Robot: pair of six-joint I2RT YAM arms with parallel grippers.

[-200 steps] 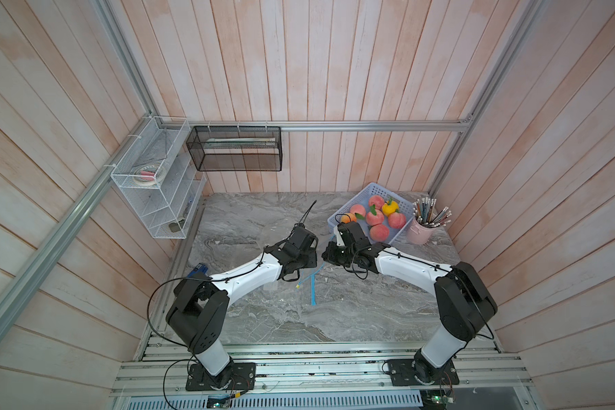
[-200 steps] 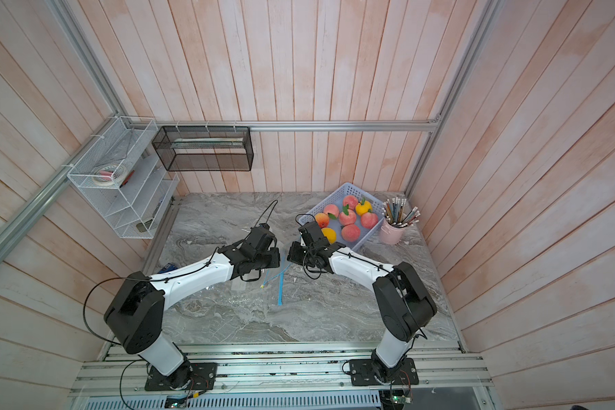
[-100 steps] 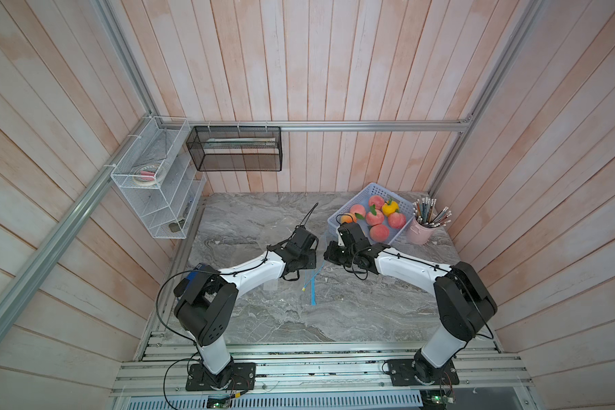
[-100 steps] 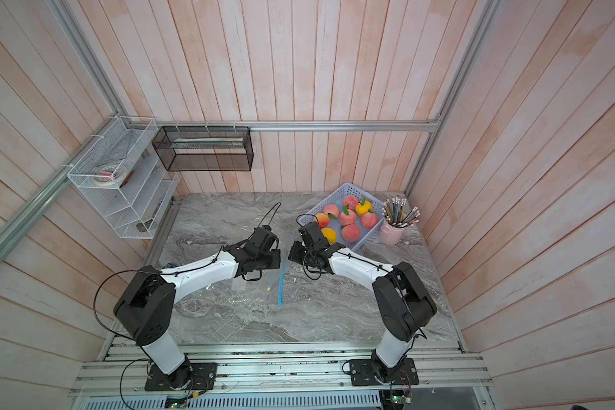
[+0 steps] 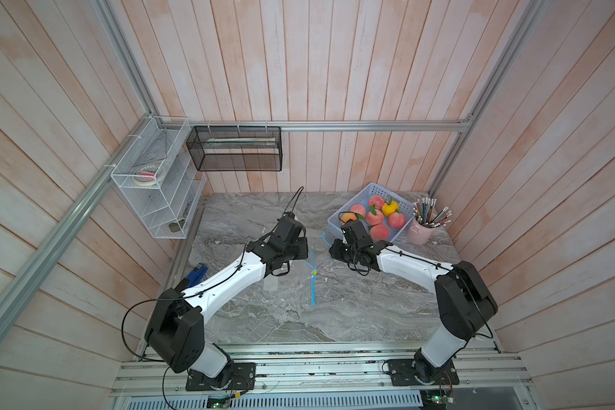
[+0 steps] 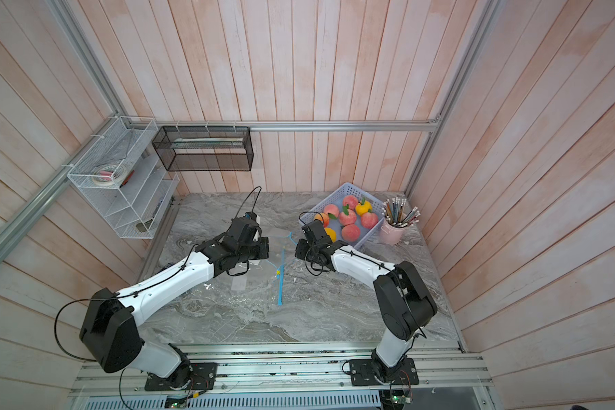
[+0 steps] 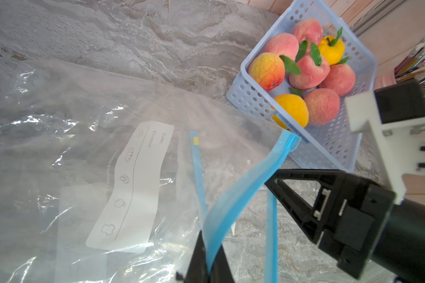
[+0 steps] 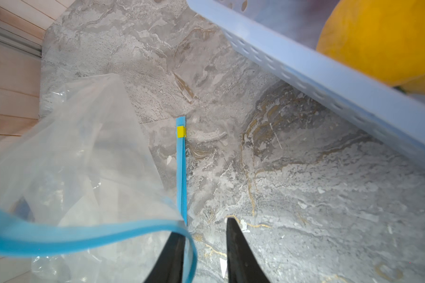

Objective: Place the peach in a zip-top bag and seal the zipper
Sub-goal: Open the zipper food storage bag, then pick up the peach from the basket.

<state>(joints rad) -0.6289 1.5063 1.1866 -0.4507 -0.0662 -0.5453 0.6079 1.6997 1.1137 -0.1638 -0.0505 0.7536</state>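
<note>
The clear zip-top bag [image 7: 84,147] lies partly on the marble table, under my left arm in both top views. Its blue zipper strip [image 7: 243,186] rises off the table, and my left gripper [image 7: 210,247] is shut on it. My right gripper [image 8: 205,227] faces the left one across a small gap [image 5: 331,248]; it is open, and the zipper strip [image 8: 84,235] curls loosely round one finger. The yellow slider [image 8: 181,131] sits on the part of the zipper that lies flat. Several peaches [image 5: 379,232] rest in the blue basket [image 5: 370,186].
A pink cup of pencils [image 5: 421,230] stands right of the basket. The basket's wall [image 8: 304,73] is close beside my right gripper. A white wire shelf [image 5: 157,184] and a black mesh box [image 5: 235,149] hang on the back-left walls. A blue tool [image 5: 196,275] lies by the left edge.
My left gripper has shut on the zipper strip. My right gripper has opened off the strip. Both arms have moved a little, the left one upward.
</note>
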